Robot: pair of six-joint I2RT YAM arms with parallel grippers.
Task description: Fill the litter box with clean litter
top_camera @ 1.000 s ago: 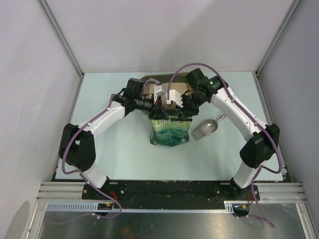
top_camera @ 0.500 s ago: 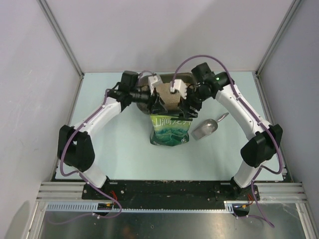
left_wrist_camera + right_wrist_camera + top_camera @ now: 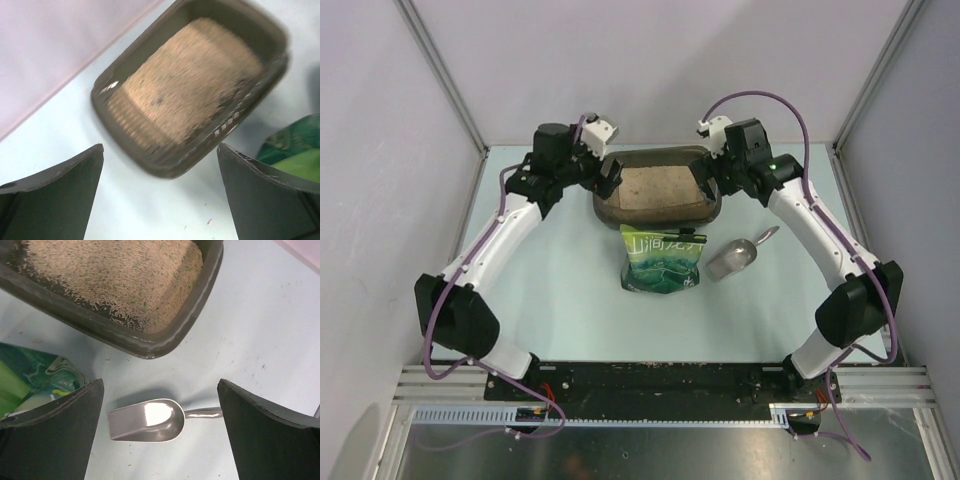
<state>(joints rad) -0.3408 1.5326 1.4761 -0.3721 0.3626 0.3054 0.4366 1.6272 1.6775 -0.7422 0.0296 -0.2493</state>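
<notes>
The litter box (image 3: 603, 207), a shallow dark tray, lies flat at the back middle of the table. Beige clean litter (image 3: 658, 188) covers its floor. My left gripper (image 3: 609, 176) hovers open at the box's left end with nothing between its fingers. In the left wrist view the litter box (image 3: 135, 150) with the clean litter (image 3: 190, 85) lies ahead of the open left gripper (image 3: 160, 147). My right gripper (image 3: 709, 181) is open at the box's right end. The right wrist view shows the open right gripper (image 3: 160, 382) above the table, with the litter box (image 3: 150, 347) and clean litter (image 3: 110, 275) beyond it.
A green printed bag (image 3: 662, 260) lies just in front of the box, its top near the rim. A silver metal scoop (image 3: 735, 258) rests to the bag's right, and the scoop (image 3: 147, 420) sits ahead of my right gripper. Walls stand close behind the box.
Both grippers have opened and drawn apart, from close together over the box's near rim to its left and right ends. The arms have swung outward. The bag and scoop have not moved.
</notes>
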